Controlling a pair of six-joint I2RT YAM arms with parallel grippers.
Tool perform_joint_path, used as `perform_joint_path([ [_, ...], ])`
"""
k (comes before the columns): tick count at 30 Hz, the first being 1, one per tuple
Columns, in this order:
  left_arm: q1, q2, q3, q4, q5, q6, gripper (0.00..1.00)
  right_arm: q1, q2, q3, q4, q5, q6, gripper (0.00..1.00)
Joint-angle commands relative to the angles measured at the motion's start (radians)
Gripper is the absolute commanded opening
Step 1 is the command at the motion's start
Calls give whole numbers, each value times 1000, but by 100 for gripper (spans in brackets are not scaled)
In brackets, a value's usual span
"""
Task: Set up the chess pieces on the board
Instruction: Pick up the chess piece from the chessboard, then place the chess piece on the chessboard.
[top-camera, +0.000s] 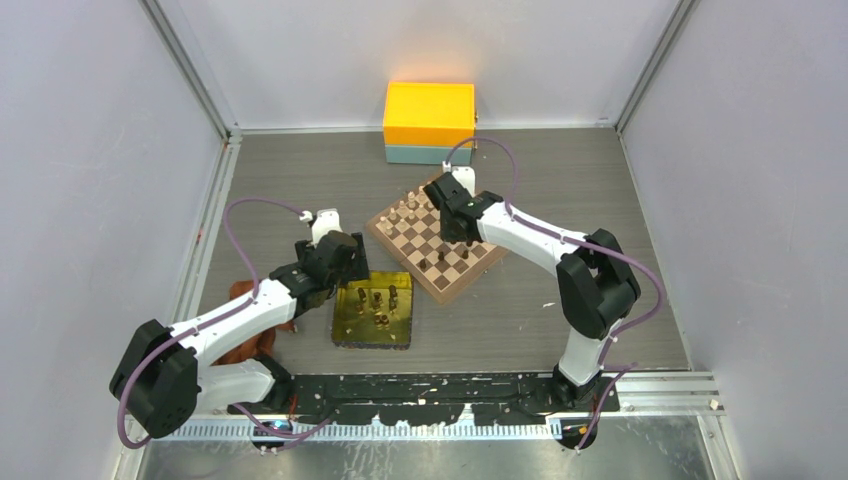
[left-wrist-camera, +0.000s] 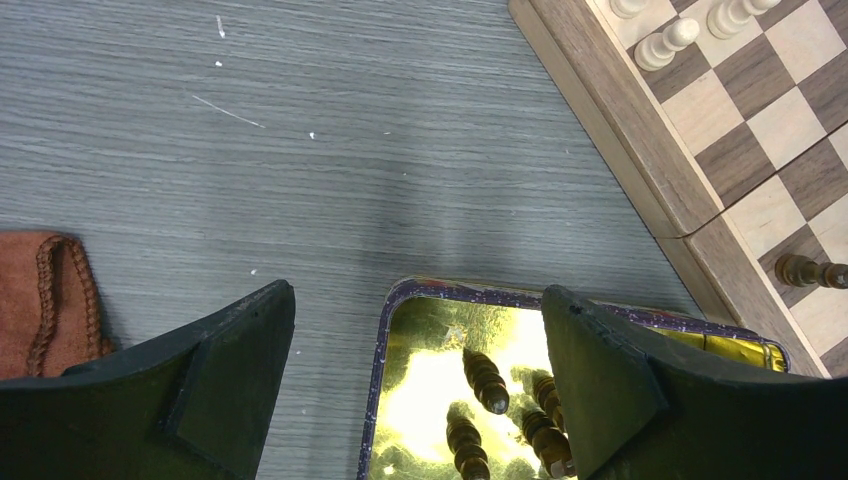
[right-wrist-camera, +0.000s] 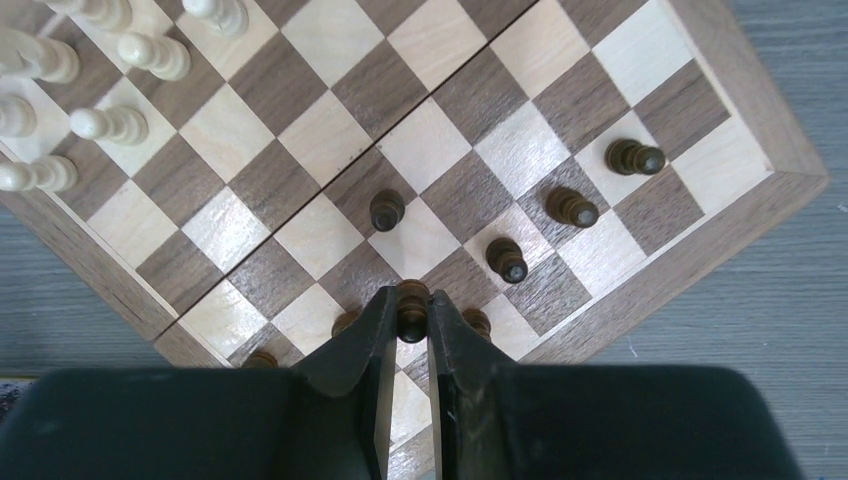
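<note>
The board (top-camera: 452, 291) lies tilted at the table's centre. Over its middle my right gripper (right-wrist-camera: 411, 305) is shut on a dark-brown chess piece (right-wrist-camera: 412, 312), which sits upright between the fingertips. Several other dark chess pieces (right-wrist-camera: 507, 258) stand on nearby squares, two of them close beside the fingers. My left gripper (left-wrist-camera: 417, 295) hangs open over the far edge of the shiny gold tray (left-wrist-camera: 380, 360). Several dark chess pieces (left-wrist-camera: 485, 378) lie in that tray, with nothing between the left fingers.
Pale beige chessmen (right-wrist-camera: 110, 124) stand along the board's far-left side. A brown leather pouch (left-wrist-camera: 45, 300) lies left of the tray. A yellow box on a teal base (top-camera: 429, 120) sits against the back wall. Grey enclosure walls close in on both sides.
</note>
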Motion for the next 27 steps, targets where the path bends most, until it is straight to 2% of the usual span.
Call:
perform_joint_path([
  [1,-3,-29,5,42,-25,1,94,-11,-65,70,-13,61,-19,13],
  [17,-2,-19,9,52,-22,9,94,-248,-68,103,-17,34,-28,12],
  [27,-2,-6,7,65,-14,7,94,-291,-14,112,-43,39,-34,12],
])
